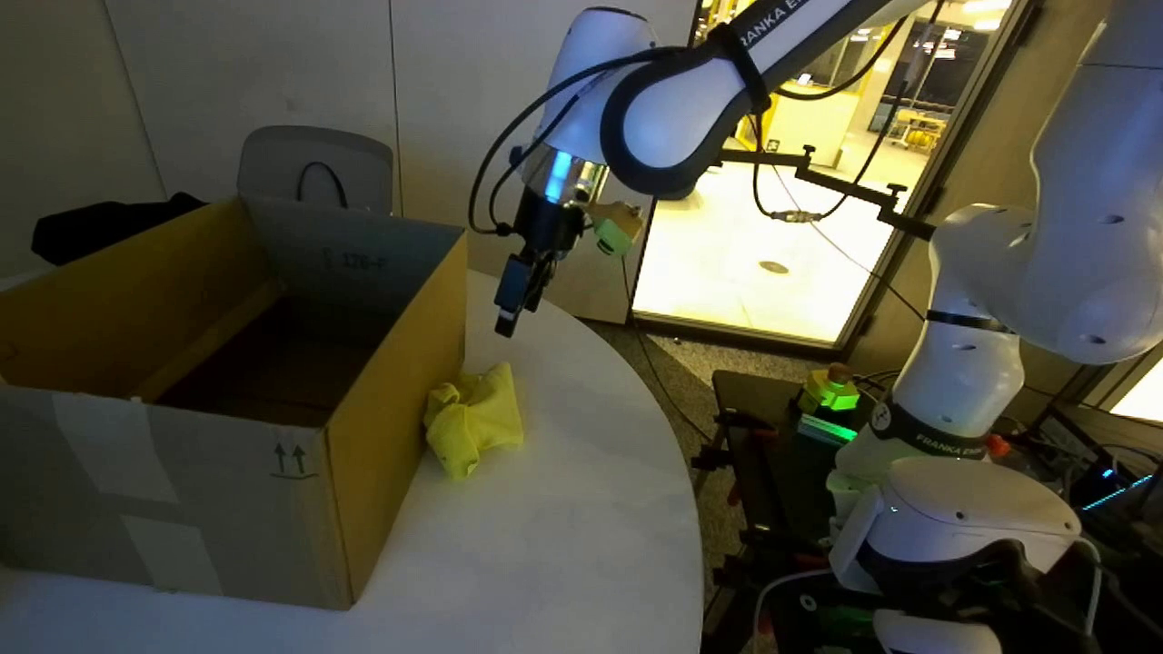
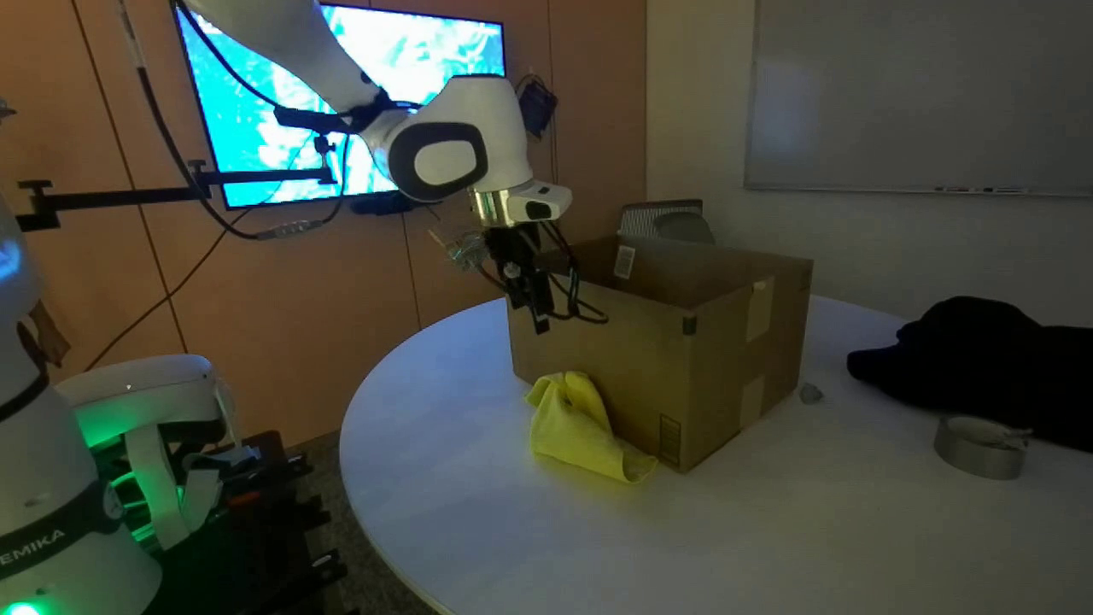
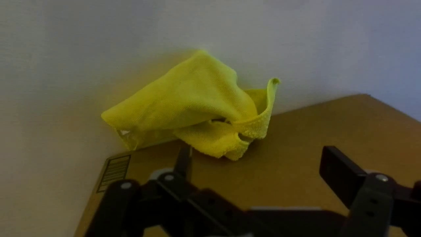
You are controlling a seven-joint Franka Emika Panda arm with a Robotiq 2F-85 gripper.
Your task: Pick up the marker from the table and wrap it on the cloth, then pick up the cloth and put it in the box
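Crumpled and bunched up, the yellow cloth point(image 1: 477, 418) point(image 2: 574, 436) point(image 3: 194, 95) rests on the white table point(image 1: 563, 545) point(image 2: 768, 547) against the side of the brown cardboard box point(image 1: 236, 500) point(image 2: 606, 359) point(image 3: 296, 141). The box's top is open. My gripper point(image 1: 522, 313) point(image 2: 538, 312) point(image 3: 256, 156) hangs above the cloth, near the box wall, and is apart from the cloth. In the wrist view its fingers are spread wide with nothing between them; the cloth lies beyond the tips. The marker is out of sight; whether the cloth hides it I cannot tell.
A grey tape roll point(image 2: 978, 448), a small grey lump point(image 2: 809, 393) and a pile of black fabric point(image 2: 982, 367) lie on the table on the far side of the box from the gripper. A chair point(image 1: 313, 168) stands behind the table. The box's tall walls rise close to the gripper.
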